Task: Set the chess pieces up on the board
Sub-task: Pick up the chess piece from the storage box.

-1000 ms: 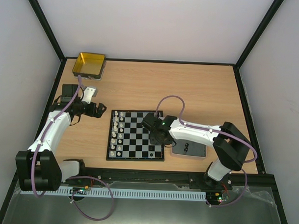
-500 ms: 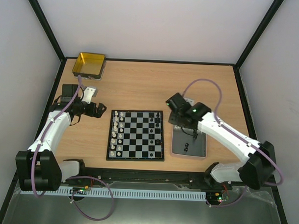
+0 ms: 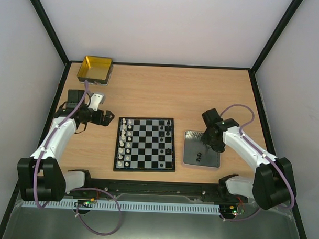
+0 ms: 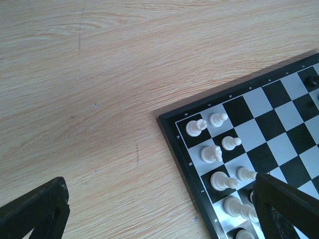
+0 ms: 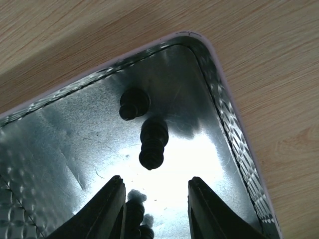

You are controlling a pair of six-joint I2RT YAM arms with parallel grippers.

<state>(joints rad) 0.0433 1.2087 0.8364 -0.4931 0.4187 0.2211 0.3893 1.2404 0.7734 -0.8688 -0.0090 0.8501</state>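
Right gripper (image 5: 155, 181) over the grey tray (image 3: 191, 158), lower right of the top view.
Its jaws are parted and empty above black chess pieces (image 5: 152, 142). White pieces (image 3: 125, 142) line the left side of the central board (image 3: 144, 170). The left gripper (image 4: 159, 181) is spread wide.

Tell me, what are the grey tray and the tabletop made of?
The tray looks like thin shiny metal: it glares brightly and its wall is embossed with dimples. The tabletop looks like wood or wood-look laminate, matte, with pale grain lines; which one is unclear.
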